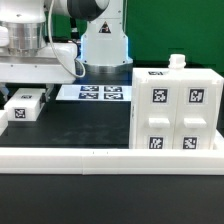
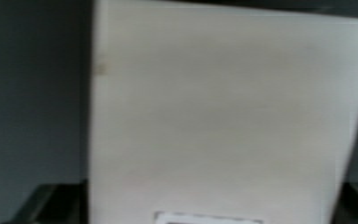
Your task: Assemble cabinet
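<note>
A white panel point(image 2: 211, 110) fills my wrist view, so I cannot tell whether my fingers point(image 1: 30, 62) are open or closed. The cabinet point(image 1: 175, 105) stands on the bench point(image 1: 80, 125) at the exterior view's right, well apart from me.

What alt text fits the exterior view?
A white tagged cabinet stands at the exterior view's right on a black table. A small tagged block lies at the exterior view's left, the marker board farther back.
</note>
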Controlling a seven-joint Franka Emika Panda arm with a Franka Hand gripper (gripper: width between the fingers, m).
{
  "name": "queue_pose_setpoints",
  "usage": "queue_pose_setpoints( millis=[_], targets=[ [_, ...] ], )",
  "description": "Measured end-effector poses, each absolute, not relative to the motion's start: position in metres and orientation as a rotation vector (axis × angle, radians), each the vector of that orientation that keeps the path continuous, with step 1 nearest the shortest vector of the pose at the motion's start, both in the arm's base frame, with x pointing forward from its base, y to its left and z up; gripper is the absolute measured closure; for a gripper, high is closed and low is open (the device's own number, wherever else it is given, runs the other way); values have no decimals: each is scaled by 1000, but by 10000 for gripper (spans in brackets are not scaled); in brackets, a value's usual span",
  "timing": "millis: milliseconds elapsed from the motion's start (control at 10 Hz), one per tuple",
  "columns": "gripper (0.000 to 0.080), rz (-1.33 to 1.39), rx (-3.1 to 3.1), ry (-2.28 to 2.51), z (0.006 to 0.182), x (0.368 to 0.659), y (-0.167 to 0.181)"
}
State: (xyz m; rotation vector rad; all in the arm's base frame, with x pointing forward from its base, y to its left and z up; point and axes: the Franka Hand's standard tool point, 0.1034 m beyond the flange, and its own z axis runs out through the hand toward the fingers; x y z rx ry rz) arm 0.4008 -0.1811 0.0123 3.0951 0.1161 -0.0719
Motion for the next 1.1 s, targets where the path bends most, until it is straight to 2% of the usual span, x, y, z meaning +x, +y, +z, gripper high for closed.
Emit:
queue_pose_setpoints(
  millis=[600, 700, 800, 1100],
  targets=[
    [238, -69, 3096, 117, 14, 402, -181],
    [238, -71, 3112, 116, 29, 406, -173],
    [238, -34, 3123, 127, 50, 411, -165],
    [236, 22, 3158, 71, 92, 419, -139]
  ],
)
